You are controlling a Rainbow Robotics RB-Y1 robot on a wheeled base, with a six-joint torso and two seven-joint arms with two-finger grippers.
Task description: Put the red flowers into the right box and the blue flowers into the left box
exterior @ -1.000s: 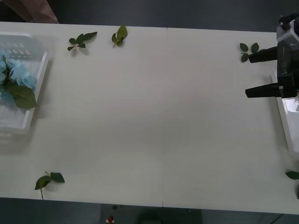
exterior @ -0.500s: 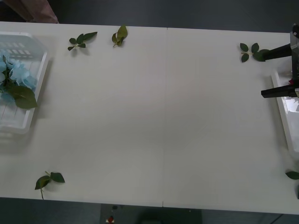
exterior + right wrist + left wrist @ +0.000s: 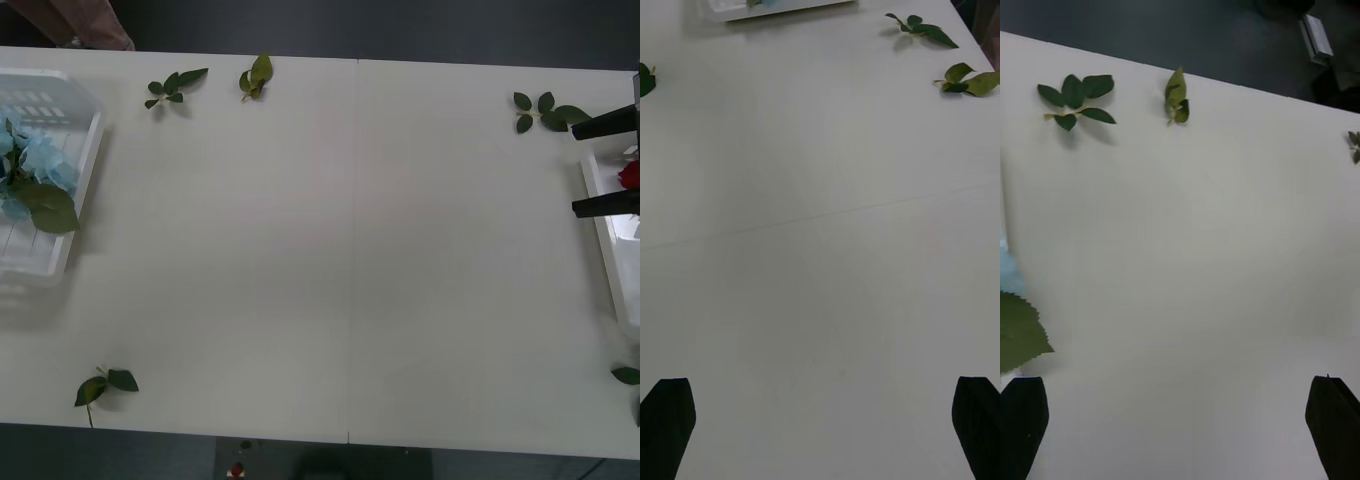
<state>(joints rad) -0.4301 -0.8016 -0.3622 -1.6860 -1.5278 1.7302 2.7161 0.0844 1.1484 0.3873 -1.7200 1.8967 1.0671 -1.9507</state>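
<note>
Fingers of the right end effector [image 3: 606, 163], two black prongs spread wide apart and holding nothing, reach in from the right edge of the front view. They sit over the far end of the right box [image 3: 603, 228], a shallow white plastic tray mostly cut off by the frame. A small patch of deep red, one of the red flowers [image 3: 630, 175], lies in that box between the two prongs, just beside them; the rest of it is cut off.

The left end effector [image 3: 1180, 431] is also open and empty: its two dark fingertips stand at the corners of the left wrist view over bare white table [image 3: 340, 260].

Far across the table, the left box [image 3: 82, 180], a white translucent tray with a slotted bottom, holds the blue flowers [image 3: 40, 160], fluffy pale blue clusters with a big green leaf. The box is partly cut off at the left edge.

Loose green leaf sprigs [image 3: 175, 87] lie scattered along the far edge, near the right box and at the near left corner.
</note>
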